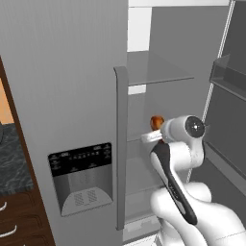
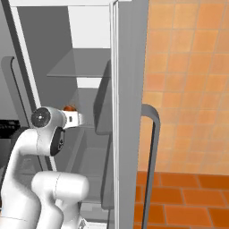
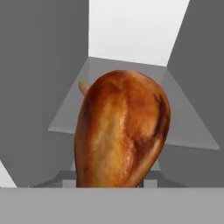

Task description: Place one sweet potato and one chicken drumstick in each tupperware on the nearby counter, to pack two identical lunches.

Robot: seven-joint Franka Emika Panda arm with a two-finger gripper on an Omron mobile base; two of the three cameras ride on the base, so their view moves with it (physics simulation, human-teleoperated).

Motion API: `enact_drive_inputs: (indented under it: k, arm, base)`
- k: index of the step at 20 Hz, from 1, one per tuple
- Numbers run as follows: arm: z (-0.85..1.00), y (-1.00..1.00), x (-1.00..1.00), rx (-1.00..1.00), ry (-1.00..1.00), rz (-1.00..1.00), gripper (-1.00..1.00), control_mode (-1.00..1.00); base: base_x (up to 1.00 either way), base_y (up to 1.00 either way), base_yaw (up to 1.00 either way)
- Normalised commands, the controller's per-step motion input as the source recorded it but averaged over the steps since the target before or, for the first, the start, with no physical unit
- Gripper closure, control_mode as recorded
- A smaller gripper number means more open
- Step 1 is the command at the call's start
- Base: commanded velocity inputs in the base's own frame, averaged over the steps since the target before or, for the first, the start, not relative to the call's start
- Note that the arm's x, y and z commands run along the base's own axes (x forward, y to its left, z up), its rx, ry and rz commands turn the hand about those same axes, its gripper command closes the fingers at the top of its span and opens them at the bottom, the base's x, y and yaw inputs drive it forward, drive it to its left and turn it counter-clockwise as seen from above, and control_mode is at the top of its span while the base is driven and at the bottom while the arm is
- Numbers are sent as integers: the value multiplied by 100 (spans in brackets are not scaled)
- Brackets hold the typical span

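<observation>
A: Where is the arm?
B: It reaches into the open fridge (image 1: 163, 96); the white wrist points at the back wall, level with the middle glass shelf (image 1: 156, 72); the gripper (image 1: 154, 129) sits just past the wrist, mostly hidden behind it.
A: And the chicken drumstick?
B: The chicken drumstick (image 3: 120, 131) is right in front of the hand camera, large and glossy brown, its fat end toward the lens; in the left base view it shows as a small brown knob (image 1: 156, 122) at the tip of the hand; in the right base view only an orange sliver (image 2: 69, 108) peeks over the wrist.
A: Is it held?
B: The fingertips are hidden behind the meat; I cannot tell whether the jaws pinch it or merely stand beside it.
A: Anything else nearby?
B: The closed left fridge door carries a dark dispenser panel (image 1: 81, 175); the counter (image 1: 12, 158) shows at the far left, black-grey stone over brown drawers.
</observation>
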Motion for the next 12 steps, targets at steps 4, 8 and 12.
enact_drive_inputs:
  k: [4, 8, 12]
  arm:
    - [21, 0, -100, 0, 1, 0, 100, -100]
    - [1, 0, -25, 0, 1, 0, 100, 100]
    - [0, 0, 0, 0, 0, 0, 100, 100]
  base:
    - [0, 0, 0]
    - [-75, 0, -1]
    - [-100, 25, 1]
